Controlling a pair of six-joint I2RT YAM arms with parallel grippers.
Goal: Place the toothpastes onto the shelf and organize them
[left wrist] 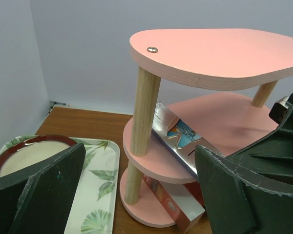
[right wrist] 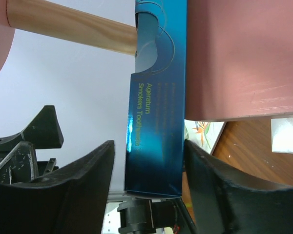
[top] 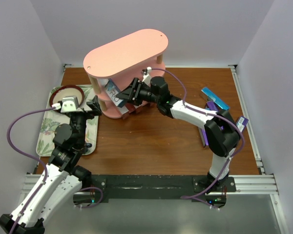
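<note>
Where the right claw (top: 130, 92) (right wrist: 149, 146) reaches into the shelf (top: 124, 51) at its middle tier, the jaws stand part-way apart with a teal toothpaste box (right wrist: 156, 122) between them. One finger (right wrist: 83, 185) is clear of the box, a thin strip of pale wall showing in the gap. The other finger (right wrist: 219, 185) sits right at the box's opposite edge; contact there cannot be told. No firm pinch is seen.

The box runs lengthwise out from between the fingers toward a wooden post (right wrist: 68, 29) of the shelf, one long side along a pink board. From above it lies slanted on the middle tier (top: 112, 91), far end poking out under the top board at the shelf's left front.

The box is long, slim and glossy, its blue-teal darker at the near end. It has yellow-green lettering down its length, "Toothpaste" readable, and fine curved lines near the far end. The left wrist view shows a silver face with teal and orange print (left wrist: 178, 139).

- Bottom tier of the shelf: a red box (left wrist: 168, 202), end jutting past the board's edge.
- Left claw (top: 91, 105) (left wrist: 139, 165): just beside the shelf's left end, spread fully wide, nothing in it.
- Left of the shelf: leaf-print tray (top: 46, 134) with a red-rimmed dish (top: 67, 91) on it.
- Well to the right of the shelf, on the table (top: 151, 141): a blue box (top: 215, 99) and purple boxes (top: 242, 122), partly hidden by the right arm.
- Crowding the box: the post at its far end and the top board overhead.
</note>
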